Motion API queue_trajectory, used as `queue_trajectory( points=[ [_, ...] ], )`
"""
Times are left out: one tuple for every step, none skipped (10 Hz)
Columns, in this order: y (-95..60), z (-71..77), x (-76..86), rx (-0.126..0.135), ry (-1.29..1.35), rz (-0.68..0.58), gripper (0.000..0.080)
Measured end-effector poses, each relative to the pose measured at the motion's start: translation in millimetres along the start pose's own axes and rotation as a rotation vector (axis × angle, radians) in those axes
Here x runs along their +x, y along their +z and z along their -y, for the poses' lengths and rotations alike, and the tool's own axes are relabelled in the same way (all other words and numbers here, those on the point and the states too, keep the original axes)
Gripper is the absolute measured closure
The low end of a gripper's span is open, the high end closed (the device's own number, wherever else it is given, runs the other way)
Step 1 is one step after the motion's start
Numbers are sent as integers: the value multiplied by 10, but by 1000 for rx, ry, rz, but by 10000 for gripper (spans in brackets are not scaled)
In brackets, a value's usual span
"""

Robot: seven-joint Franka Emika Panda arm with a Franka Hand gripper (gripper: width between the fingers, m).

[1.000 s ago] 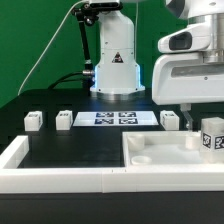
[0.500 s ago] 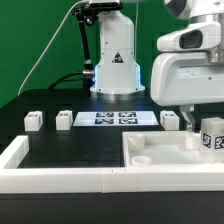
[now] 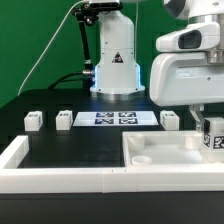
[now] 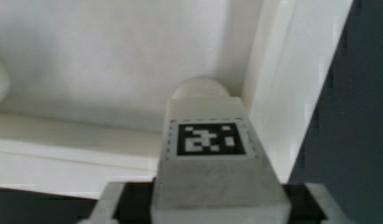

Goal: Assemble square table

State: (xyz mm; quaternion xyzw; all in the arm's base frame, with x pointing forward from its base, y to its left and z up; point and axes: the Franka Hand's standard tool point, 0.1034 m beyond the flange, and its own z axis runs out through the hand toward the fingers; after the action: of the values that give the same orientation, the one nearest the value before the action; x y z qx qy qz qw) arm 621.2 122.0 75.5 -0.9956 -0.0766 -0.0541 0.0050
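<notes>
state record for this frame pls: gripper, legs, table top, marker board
gripper: two-finger gripper straddling one small white tagged leg; grip contact unclear
leg position: at a corner of the white plastic tray-like square table top, on the exterior view's right
loose parts: three small white loose legs on the black table
marker board: flat white marker board, lying between the loose legs
legs fitted to top: none visible

The arm holds its gripper (image 3: 208, 128) low, fingers pointing straight down.
</notes>
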Motion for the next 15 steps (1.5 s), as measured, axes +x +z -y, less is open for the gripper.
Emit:
queue_trajectory(
  points=[
    [1,-1,0,1,65,0,510],
    [2,-4,0,1,151,-1,510],
    [3,-7,5,2,233,-11,510],
    [4,-13,3,1,372,-16,509],
    [4,-15,2,-1,463,-17,509],
    [4,-20,4,-1,511,-19,509],
    [5,-38,4,-5,582,-22,506],
    [5,-51,1,-8,624,-22,506],
    [5,-77,-8,-12,696,-24,501],
    [4,-122,-23,-20,756,-26,495],
    [2,-156,-34,-28,790,-28,495],
    [0,-190,-43,-37,838,-30,495],
    [1,-216,-50,-42,865,-31,443],
    [-7,-198,-46,-41,843,-31,443],
    [-57,-174,-31,-35,817,-34,260]
  ],
)
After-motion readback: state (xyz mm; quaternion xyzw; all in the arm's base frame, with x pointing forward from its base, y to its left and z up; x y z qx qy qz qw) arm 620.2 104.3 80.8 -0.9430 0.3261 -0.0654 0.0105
